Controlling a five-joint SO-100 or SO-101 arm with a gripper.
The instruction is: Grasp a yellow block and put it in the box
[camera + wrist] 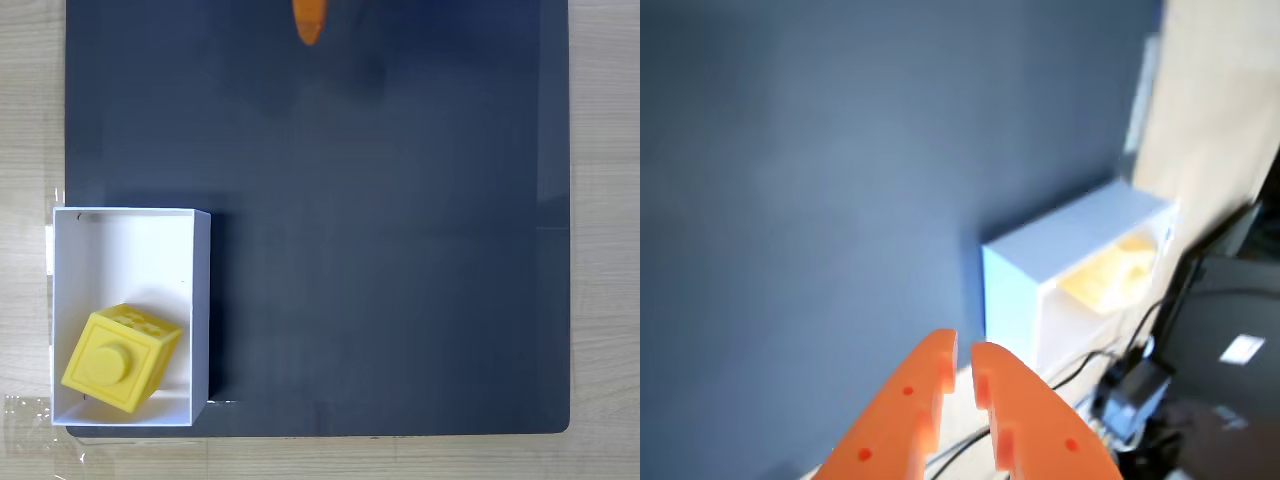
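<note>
The yellow block (120, 358) lies tilted inside the white box (130, 240), in its near left corner in the fixed view, stud face up. In the wrist view the box (1025, 290) stands at the mat's far edge with the yellow block (1110, 278) showing blurred inside. My orange gripper (963, 352) is far from the box, its fingers nearly touching with nothing between them. In the fixed view the gripper's tip (310, 24) pokes in at the top edge.
A dark mat (380, 220) covers most of the light wooden table (600, 200). Cables and dark equipment (1210, 380) sit beyond the mat's edge in the wrist view.
</note>
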